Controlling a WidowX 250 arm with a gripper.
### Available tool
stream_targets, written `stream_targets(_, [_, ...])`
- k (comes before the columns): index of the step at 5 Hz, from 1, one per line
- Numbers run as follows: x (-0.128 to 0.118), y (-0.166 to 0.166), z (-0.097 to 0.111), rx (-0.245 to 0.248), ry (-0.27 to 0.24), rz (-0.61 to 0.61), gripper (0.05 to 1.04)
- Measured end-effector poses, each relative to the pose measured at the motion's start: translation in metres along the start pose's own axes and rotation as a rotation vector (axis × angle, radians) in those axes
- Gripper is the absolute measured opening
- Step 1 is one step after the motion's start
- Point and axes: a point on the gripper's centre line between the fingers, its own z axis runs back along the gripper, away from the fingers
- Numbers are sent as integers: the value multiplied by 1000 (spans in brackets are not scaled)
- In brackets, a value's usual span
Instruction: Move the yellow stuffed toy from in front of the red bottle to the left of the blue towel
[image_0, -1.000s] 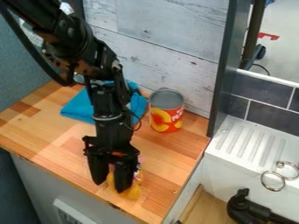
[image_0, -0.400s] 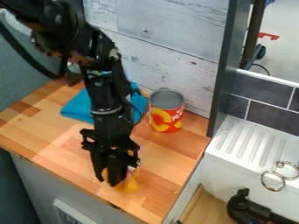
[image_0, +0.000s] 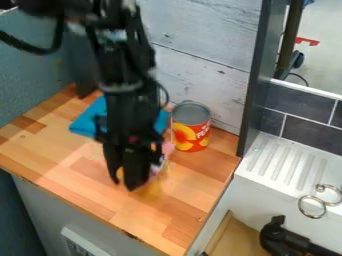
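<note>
I have the gripper (image_0: 124, 183) pointing down over the counter (image_0: 73, 152), a little left of and below the middle of the frame. Its fingers stand narrow, closed on a yellow and pink thing (image_0: 152, 189) that shows between them and just to their right. That thing is blurred, so I can't tell what it is or whether its underside touches the wood. Up and to the right of my gripper, near the middle of the frame, a red-and-orange can (image_0: 191, 134) stands upright by the pale plank wall (image_0: 207, 37). A blue cloth (image_0: 88, 121) lies behind my arm, left of the can. At the right edge I see a white ribbed ledge (image_0: 277, 175) with metal rings (image_0: 312, 206) on it.
</note>
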Motion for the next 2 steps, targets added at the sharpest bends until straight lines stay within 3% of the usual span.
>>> stream_targets(1, [0, -1, 36, 3, -88, -51, 326])
stream_targets(2, [2, 23, 78, 33, -214, -8, 327])
